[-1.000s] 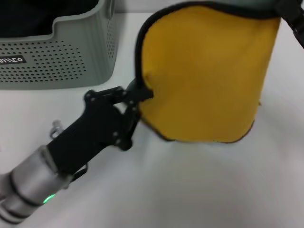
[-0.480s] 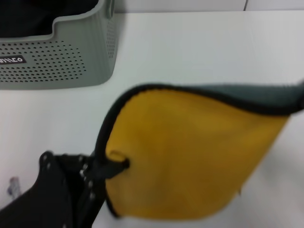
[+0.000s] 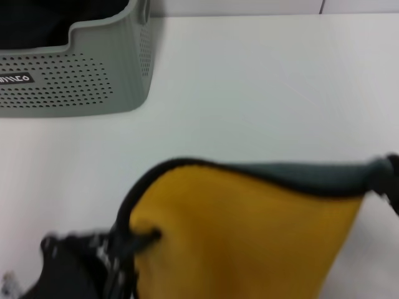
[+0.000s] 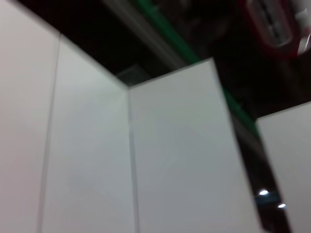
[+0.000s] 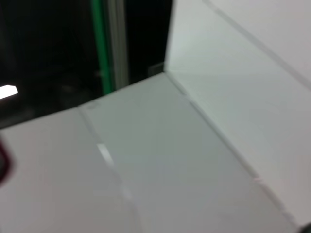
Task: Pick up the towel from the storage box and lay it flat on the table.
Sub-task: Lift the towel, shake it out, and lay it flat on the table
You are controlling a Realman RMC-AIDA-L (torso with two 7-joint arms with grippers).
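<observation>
The left gripper (image 3: pixel 144 237) is pinching the towel's (image 3: pixel 249 240) edge, and the right gripper (image 3: pixel 388 180) is clamping its far corner (barely in frame), stretching it yellow-side-out above the desk (image 3: pixel 262 87), clear of the box (image 3: pixel 81 68), ready for flattening.

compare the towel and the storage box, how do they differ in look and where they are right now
The towel is soft cloth, yellow-orange on the face toward the head camera with a dark green-grey side at its top fold; the storage box is rigid pale grey-green plastic with dot-perforated sides. The towel hangs stretched, pinched at its edge by the left pincer, while the box rests on the table. The towel is near the camera; the box sits farther back to the left.
</observation>
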